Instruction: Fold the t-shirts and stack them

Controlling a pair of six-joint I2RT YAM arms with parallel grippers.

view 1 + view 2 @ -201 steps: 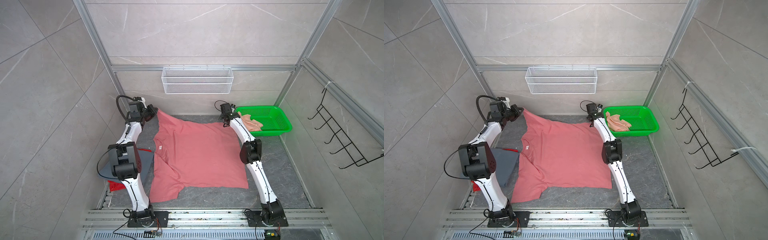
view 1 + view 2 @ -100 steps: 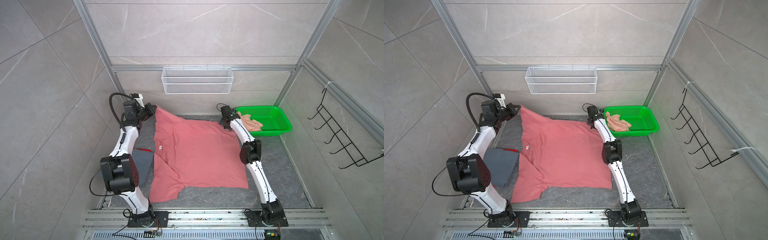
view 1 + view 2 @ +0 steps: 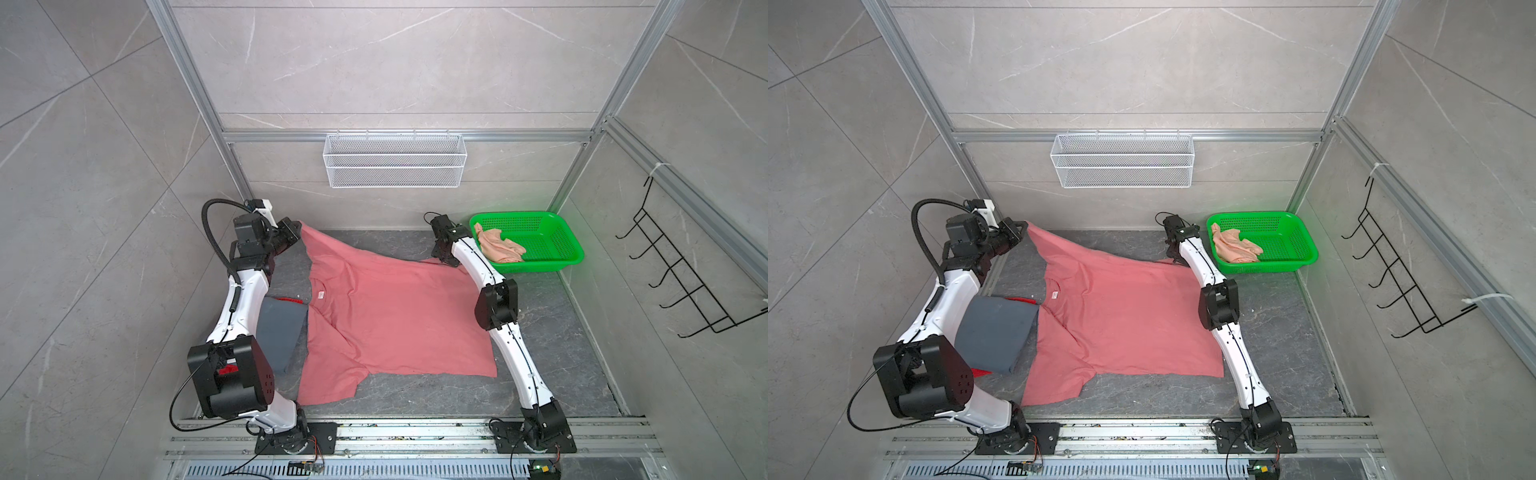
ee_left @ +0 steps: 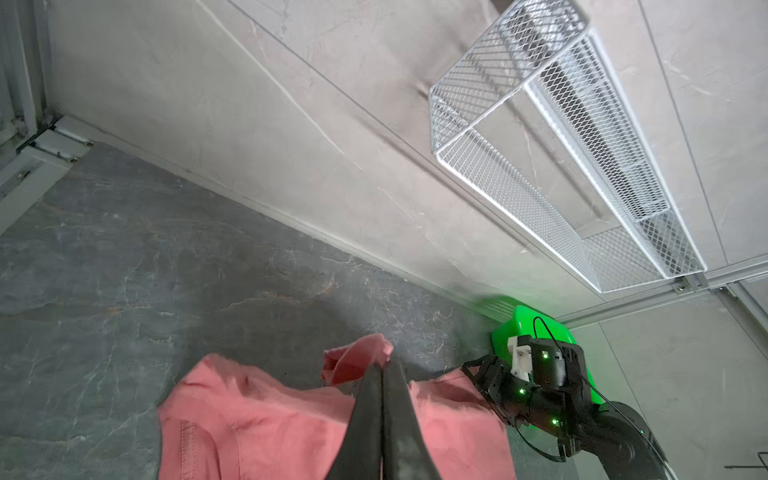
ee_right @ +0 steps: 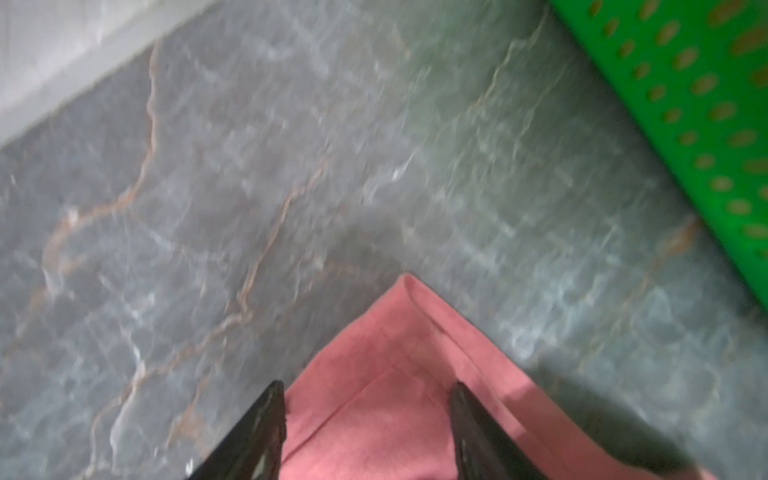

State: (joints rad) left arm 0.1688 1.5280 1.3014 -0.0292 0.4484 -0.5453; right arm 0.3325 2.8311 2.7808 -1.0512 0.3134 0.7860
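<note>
T-shirt (image 3: 395, 316), coral pink, soft wrinkled cloth; left gripper (image 4: 384, 369) pinches corner.

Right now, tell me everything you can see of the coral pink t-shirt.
The coral pink t-shirt is soft, lightly wrinkled cloth, unfolded and spread mostly flat on the dark stone-look table. Its collar, with a small white neck label, lies toward the left. The far left sleeve is lifted and pinched in the shut left gripper. The far right hem corner lies on the table between the open jaws of the right gripper. Its left edge meets the folded grey-blue shirt.
</note>
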